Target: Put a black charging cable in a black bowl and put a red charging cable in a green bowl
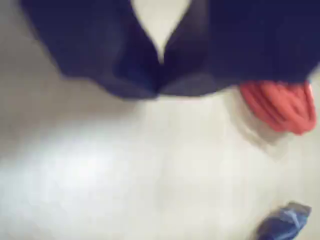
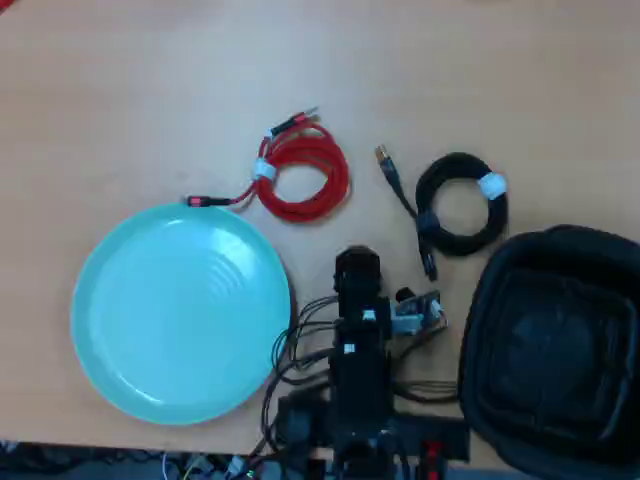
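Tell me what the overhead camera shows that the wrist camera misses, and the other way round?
Only the overhead view shows the green bowl, the black bowl and the black charging cable, all lying apart on the table. Only the wrist view shows the gripper close up and blurred. Both show the red charging cable.

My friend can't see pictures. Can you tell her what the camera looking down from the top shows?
A small black robot arm sits at the near edge of a wooden table, with an empty green bowl on its left and an empty black bowl on its right. Above them lie a coiled red charging cable and a coiled black charging cable, both untouched.
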Controlling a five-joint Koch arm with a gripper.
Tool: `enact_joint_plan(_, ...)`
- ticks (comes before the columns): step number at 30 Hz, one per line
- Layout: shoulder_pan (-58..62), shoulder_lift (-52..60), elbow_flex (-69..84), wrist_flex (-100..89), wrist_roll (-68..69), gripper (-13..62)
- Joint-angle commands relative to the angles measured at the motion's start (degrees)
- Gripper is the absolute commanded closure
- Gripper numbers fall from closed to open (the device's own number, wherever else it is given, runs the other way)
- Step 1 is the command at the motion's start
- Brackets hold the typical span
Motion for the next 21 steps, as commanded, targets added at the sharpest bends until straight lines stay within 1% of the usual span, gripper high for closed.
enact_joint_plan(1, 0.53, 2.29, 1.32, 1.85, 0.18, 56.2)
enact_joint_plan(17, 0.35, 2.2, -0.35, 2.46, 0.0, 56.2)
enact_joint_plan(21, -0.26, 2.11, -7.56, 11.87, -0.09, 56.1)
